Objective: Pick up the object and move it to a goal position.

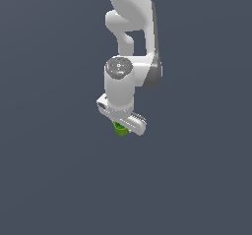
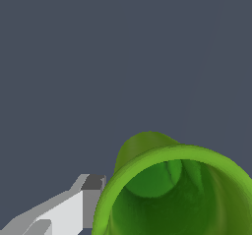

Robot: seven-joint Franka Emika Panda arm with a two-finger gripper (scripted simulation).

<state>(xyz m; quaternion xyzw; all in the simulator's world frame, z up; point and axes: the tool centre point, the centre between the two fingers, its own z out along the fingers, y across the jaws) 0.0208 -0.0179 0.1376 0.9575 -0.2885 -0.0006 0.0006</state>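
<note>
— Exterior view first: what's the biggest thing you can make out?

— The white arm point(image 1: 133, 37), coming down from the top of the frame over a plain dark grey floor point(image 1: 49, 180). It bends at a grey-sided joint, then drops straight into a fat white wrist barrel with a round grey cap on top.

— And below that?

— The gripper point(image 1: 123, 126), its white body set crosswise under the wrist, slanting down toward the exterior view's right. Tucked right under it, poking out just beneath the body, is the green cup point(image 1: 119, 128). Only a small bit of it shows; the rest is hidden by the hand.

— So is it grasped?

— From out here I honestly can't tell. The fingers are covered by the hand's own body.

— Does the wrist view help?

— Some. The green cup point(image 2: 172, 190) fills the near corner, mouth open toward the camera, so you look straight down into the hollow. One white finger point(image 2: 74, 209) with a dark grey pad sits right against the cup's outer rim. The other finger is out of frame, so whether the hand is clamped on the cup stays unclear to me.
</note>
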